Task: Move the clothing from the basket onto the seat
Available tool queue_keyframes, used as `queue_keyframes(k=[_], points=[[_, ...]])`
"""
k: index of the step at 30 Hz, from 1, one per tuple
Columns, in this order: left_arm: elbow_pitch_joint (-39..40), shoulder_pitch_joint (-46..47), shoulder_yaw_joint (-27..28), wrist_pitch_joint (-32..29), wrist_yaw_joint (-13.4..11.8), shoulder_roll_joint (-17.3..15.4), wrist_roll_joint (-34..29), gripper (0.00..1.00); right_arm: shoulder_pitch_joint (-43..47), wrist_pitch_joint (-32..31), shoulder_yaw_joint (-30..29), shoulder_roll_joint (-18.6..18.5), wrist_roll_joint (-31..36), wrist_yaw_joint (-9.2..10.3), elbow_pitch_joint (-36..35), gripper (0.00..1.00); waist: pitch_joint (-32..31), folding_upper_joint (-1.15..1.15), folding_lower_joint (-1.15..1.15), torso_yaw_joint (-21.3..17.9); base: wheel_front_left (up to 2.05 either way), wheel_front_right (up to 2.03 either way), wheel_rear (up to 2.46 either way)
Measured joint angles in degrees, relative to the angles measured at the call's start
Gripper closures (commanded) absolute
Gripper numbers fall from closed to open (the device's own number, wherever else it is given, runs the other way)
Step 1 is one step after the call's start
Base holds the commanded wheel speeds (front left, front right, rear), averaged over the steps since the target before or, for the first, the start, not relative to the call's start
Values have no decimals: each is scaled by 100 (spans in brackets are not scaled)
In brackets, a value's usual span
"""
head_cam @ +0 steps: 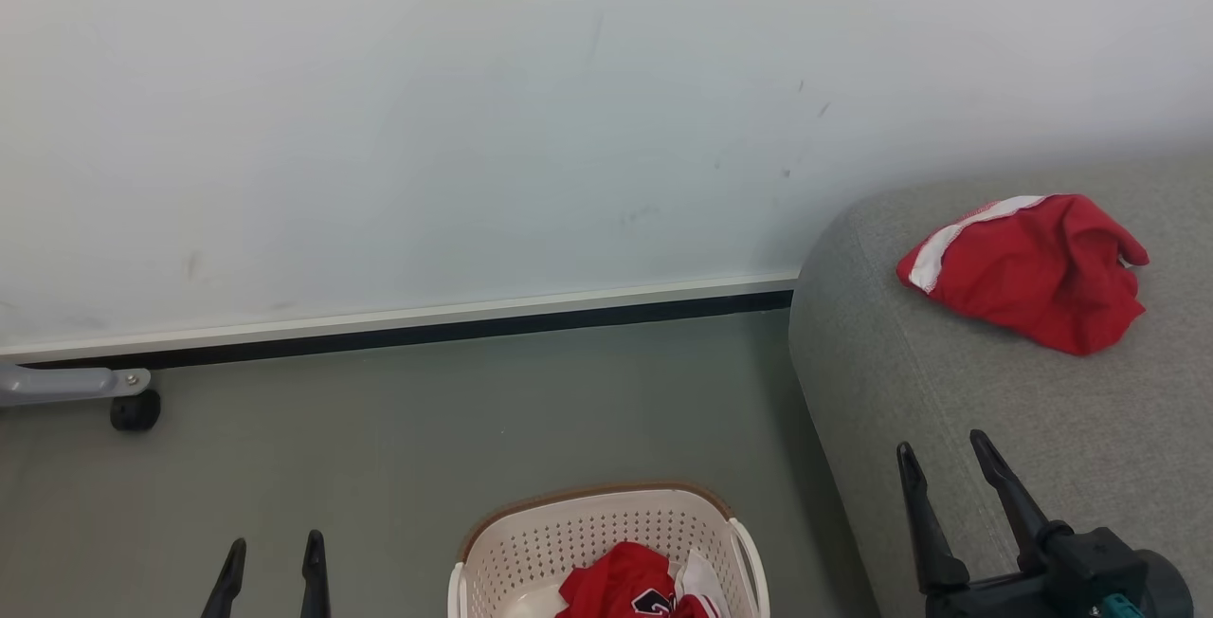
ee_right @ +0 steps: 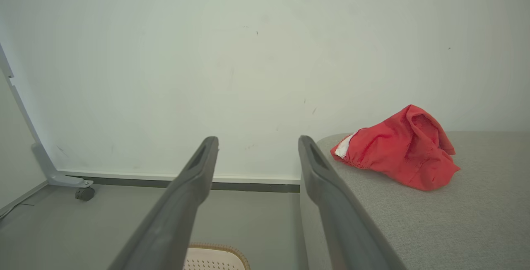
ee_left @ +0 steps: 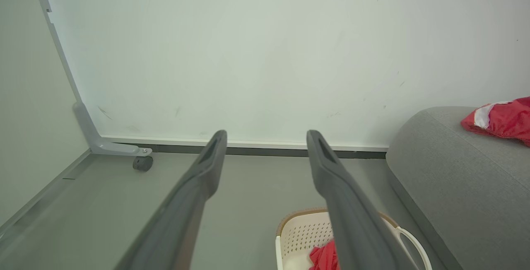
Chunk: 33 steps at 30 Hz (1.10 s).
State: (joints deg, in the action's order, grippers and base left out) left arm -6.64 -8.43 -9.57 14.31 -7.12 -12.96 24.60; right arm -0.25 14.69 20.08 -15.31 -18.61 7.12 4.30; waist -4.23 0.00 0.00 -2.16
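Observation:
A red garment with white trim (head_cam: 1028,269) lies crumpled on the grey seat (head_cam: 948,390) at the right; the same garment (ee_right: 397,148) and seat (ee_right: 455,220) show in the right wrist view. On the floor at the bottom centre stands the cream basket (head_cam: 606,542), and more red clothing (head_cam: 630,585) with a dark number lies inside it. My left gripper (head_cam: 273,547) is open at the lower left, left of the basket. Over the seat's near edge my right gripper (head_cam: 943,452) is open and empty. The left wrist view has the basket (ee_left: 302,235) low between and behind the open fingers (ee_left: 207,170).
A pale wall with a dark baseboard (head_cam: 426,332) runs across behind the grey floor. At the far left a grey metal leg with a black caster (head_cam: 135,409) stands on the floor. Bare floor lies between the caster and the basket.

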Motion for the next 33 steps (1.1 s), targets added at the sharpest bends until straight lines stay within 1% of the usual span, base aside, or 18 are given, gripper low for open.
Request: queue_keyframes(k=[13, 21, 27, 33], points=[[115, -43, 55, 0, 0, 40, -58, 0, 91, 0, -109, 40, 63, 1, -71, 0, 91, 0, 0, 7, 0, 0, 0], [144, -41, 4, 1, 3, 34, -110, 0, 83, 0, -226, 56, 100, 1, -198, 0, 307, 0, 0, 1, 0, 0, 0], [94, 271, -261, -12, 74, 54, -180, 0, -31, 0, -537, 19, 119, 1, -357, 0, 609, 0, 0, -18, 0, 0, 0], [-156, 843, -701, -247, 265, 231, -396, 0, -370, 0, -779, -93, 140, 1, -443, 0, 1006, 0, 1, -48, 0, 0, 0]])
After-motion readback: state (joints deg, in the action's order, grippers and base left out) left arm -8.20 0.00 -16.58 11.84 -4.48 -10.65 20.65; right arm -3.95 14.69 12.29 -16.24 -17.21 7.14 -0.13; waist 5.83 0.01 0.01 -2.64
